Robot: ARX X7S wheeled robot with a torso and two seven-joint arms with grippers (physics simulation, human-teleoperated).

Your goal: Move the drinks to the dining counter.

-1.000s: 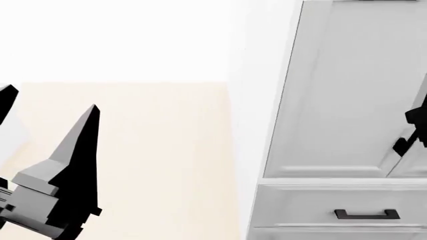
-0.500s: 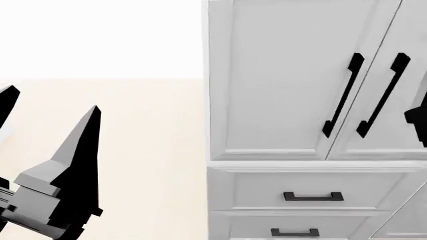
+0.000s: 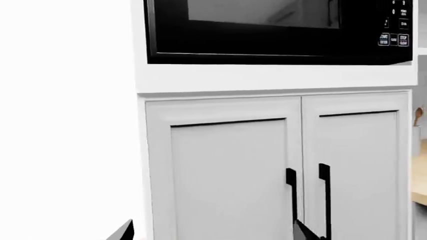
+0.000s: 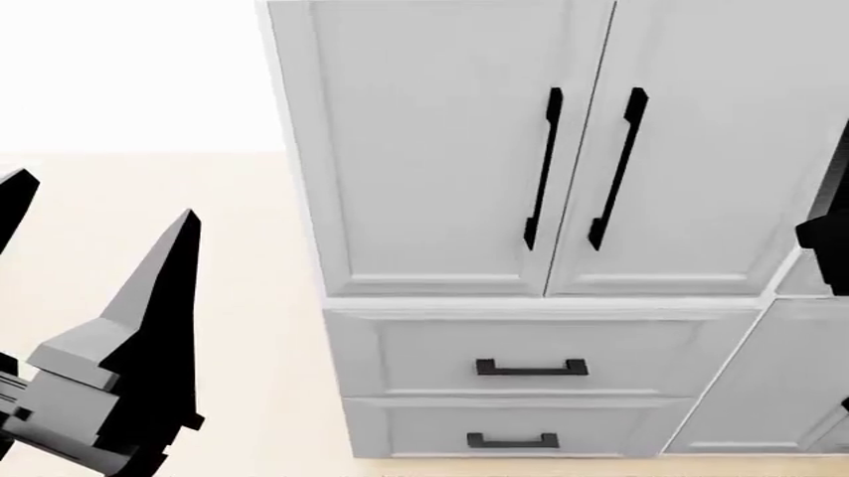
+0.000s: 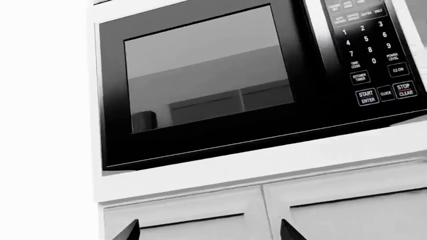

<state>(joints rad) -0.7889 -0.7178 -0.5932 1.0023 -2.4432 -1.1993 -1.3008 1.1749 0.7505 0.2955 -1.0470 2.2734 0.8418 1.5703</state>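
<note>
The grey-and-black left gripper [image 4: 80, 328] hangs spread and empty at lower left; the right gripper [image 4: 825, 229], barely visible at right edge, cannot be judged. Beyond stand white double-door cabinets [image 4: 438, 149] beneath a black built-in microwave [image 5: 220, 85]. No drinks are visible; the glass bottle probably needs a firm mid-body grasp.

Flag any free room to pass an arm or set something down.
Free: bare floor left of the cabinet, around the left gripper. Only set-down surface showing is a countertop sliver past the cabinet doors. Crowded: cabinet front, door handles sticking out, right gripper facing it.
</note>
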